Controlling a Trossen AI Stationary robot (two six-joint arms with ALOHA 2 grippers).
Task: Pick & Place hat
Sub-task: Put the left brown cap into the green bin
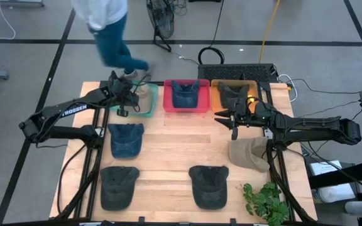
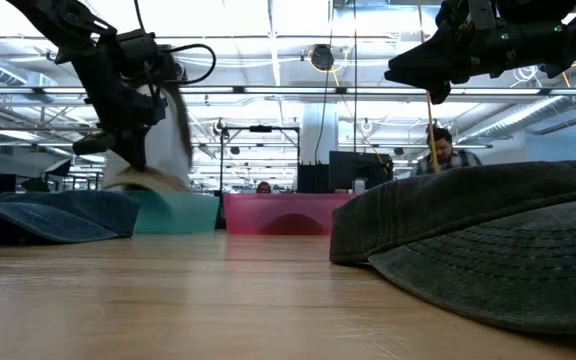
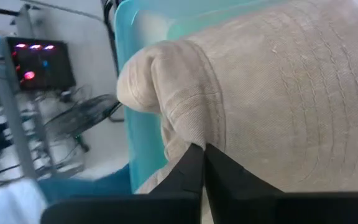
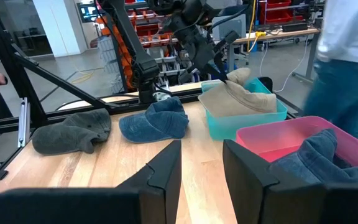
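Left gripper [image 3: 202, 163], pinched on the beige cap [image 3: 272, 99] over the teal bin [image 1: 144, 108] near the table's far edge, should probably lower before releasing; right gripper [image 4: 201, 163] hangs open.

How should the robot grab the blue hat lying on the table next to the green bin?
Probably best from straight above, pinching the raised, rumpled crown of the blue denim hat near its middle. It lies flat on the wooden table, so the brim gives little to grip, while the crown's soft folds bunch upward. The right end effector is open; the left end effector holds the beige hat.
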